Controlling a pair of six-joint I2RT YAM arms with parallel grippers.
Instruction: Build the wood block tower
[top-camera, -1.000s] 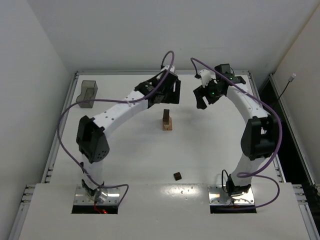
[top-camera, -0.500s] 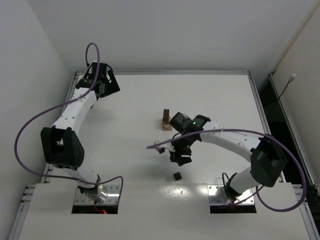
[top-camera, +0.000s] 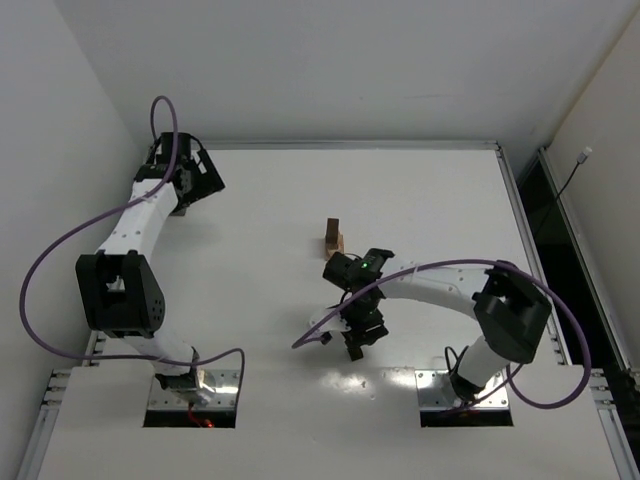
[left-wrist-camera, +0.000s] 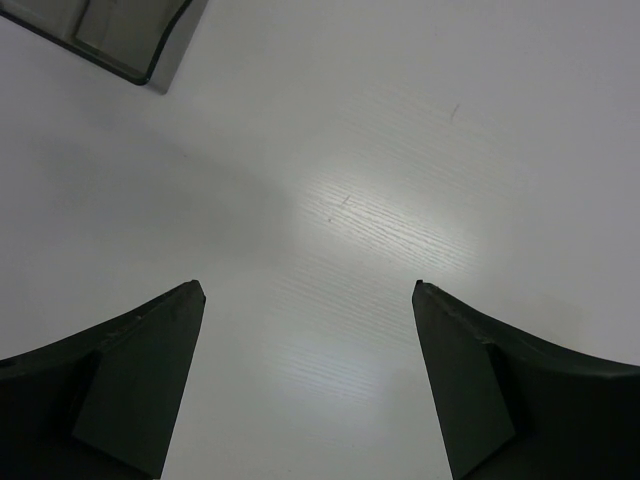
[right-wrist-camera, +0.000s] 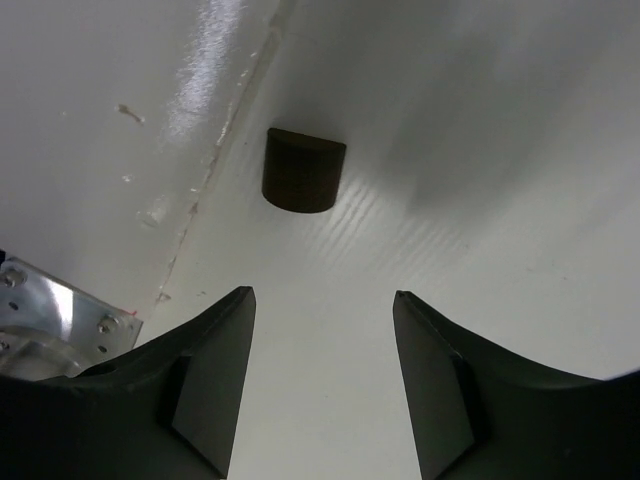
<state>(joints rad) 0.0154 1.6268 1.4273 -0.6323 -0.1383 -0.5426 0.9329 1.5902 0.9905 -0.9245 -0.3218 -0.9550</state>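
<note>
White table, right gripper above block

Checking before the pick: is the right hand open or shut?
Open. In the wrist view the right hand shows its fingers apart, bare table between them; the dark block lies ahead, untouched.

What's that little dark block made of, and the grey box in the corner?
The dark block looks like wood, stained dark brown and matte, though no grain shows clearly. The grey bin looks like smooth plastic, smoky and slightly see-through at its wall.
</note>
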